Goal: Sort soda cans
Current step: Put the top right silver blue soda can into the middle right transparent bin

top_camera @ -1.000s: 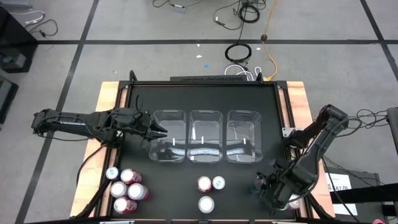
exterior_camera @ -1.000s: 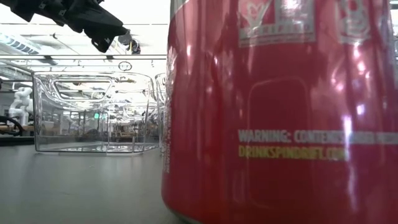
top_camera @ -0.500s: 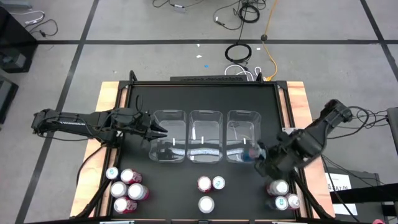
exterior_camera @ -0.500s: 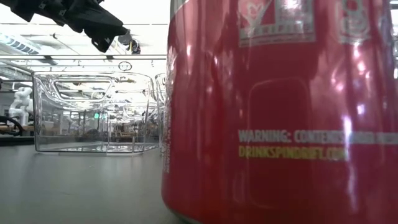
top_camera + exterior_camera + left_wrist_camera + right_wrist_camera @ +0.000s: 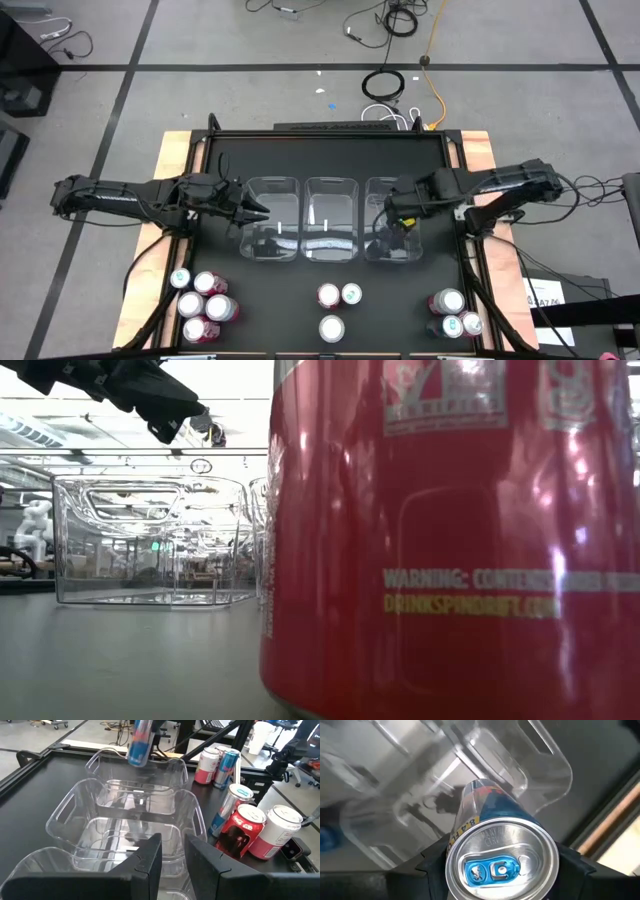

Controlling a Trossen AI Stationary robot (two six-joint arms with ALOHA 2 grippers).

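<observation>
Above the clear plastic bin nearest the worktop's right edge, my right claw grasps a slim blue-and-silver can; all bins look empty, remaining cans stand along the front edge.

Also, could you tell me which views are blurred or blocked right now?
Low view: a red can right at the lens fills most of the picture. Right wrist view: the clear bin is motion-smeared. Left wrist view: the held can looks blurred.

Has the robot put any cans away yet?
Not yet: all three clear bins look empty. The right gripper holds a blue can over the right bin. Cans still wait in groups along the table's front; the left gripper waits beside the left bin.
</observation>
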